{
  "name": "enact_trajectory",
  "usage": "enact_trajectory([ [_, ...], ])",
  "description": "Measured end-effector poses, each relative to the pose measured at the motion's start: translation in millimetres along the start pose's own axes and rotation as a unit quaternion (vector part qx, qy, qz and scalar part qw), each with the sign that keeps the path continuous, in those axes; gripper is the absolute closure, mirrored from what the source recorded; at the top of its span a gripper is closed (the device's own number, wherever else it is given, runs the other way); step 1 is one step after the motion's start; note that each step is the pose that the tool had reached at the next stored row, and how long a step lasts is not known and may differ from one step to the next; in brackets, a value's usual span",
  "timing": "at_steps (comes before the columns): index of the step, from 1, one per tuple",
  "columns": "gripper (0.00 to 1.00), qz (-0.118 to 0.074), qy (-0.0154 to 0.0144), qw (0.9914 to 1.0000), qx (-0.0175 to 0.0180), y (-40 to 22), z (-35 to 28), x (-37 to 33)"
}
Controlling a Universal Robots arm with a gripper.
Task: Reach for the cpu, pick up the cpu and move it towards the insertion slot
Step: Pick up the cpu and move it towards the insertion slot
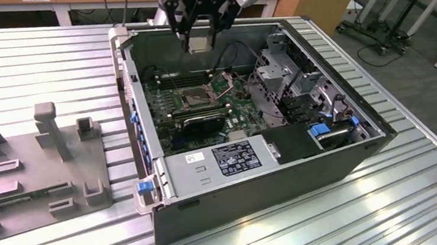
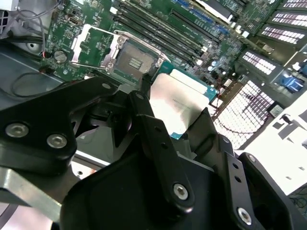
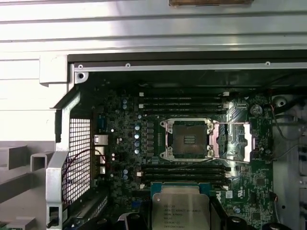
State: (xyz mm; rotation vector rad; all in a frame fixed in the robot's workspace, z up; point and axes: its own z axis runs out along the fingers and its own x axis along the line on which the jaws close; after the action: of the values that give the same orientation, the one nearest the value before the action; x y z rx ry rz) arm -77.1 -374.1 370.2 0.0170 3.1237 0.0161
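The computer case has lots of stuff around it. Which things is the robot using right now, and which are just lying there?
In use:
- cpu, held in the gripper above the open case
- insertion slot on the green motherboard, lid open and empty

Just lying about:
- grey plastic tray on the table
- memory slots
- blue latch on the case

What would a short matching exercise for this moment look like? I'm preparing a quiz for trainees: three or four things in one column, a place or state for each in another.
Things:
1. cpu
2. socket
3. tray
4. gripper

Places or states:
A. on the table outside the case, at the exterior view's left
B. open on the motherboard, nothing in it
C. shut on the chip, above the open case
D. held between the fingers, off the board

Pairs: 1-D, 2-B, 3-A, 4-C
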Motion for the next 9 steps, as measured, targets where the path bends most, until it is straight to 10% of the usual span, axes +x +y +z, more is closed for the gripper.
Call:
enact_trajectory([
  [9, 0.45, 0.0, 0.0, 1.0, 0.0, 5.7, 0.6, -8.4],
])
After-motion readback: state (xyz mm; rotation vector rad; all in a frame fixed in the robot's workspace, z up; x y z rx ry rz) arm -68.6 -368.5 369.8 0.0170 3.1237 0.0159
